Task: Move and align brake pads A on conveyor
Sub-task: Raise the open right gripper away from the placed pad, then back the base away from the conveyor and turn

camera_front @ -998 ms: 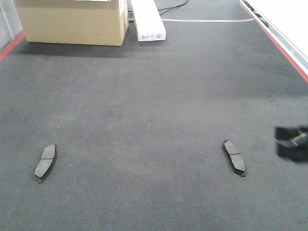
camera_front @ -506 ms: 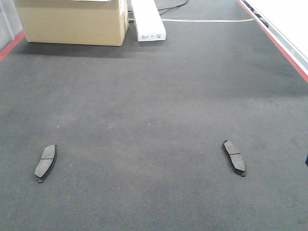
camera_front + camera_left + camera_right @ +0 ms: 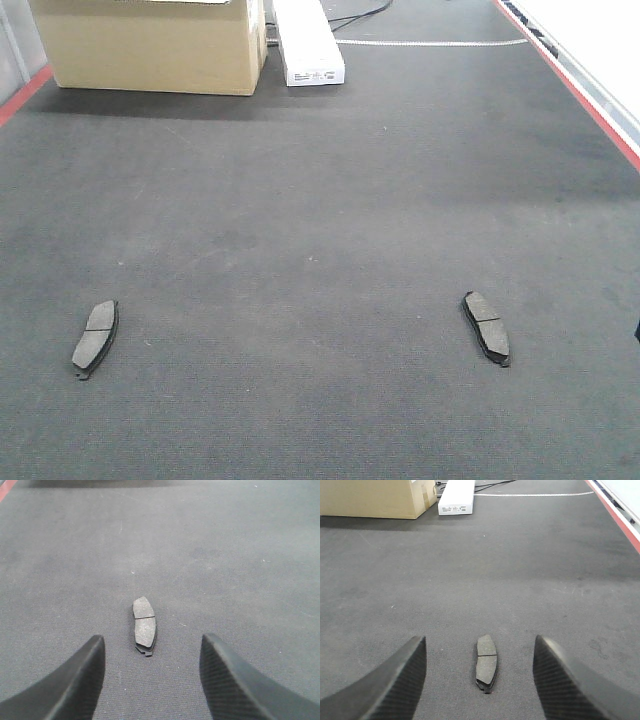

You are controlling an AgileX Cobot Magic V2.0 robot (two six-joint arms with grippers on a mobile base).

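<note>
Brake pads A [image 3: 144, 626] laid well apart on conveyor [image 3: 320, 220]

The left pad [image 3: 95, 338] and right pad [image 3: 487, 327] are laid flat on the belt. Each is framed, untouched, by spread jaws: left gripper [image 3: 152, 640], right gripper [image 3: 480, 640]. A cardboard box [image 3: 150, 45] and white box [image 3: 308, 45] are set at the far end.

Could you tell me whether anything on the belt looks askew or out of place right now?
Nothing is damaged or spilled, but alignment is off: the left brake pad leans its far end rightward, the right brake pad leans leftward, and they lie far apart on the conveyor.
</note>
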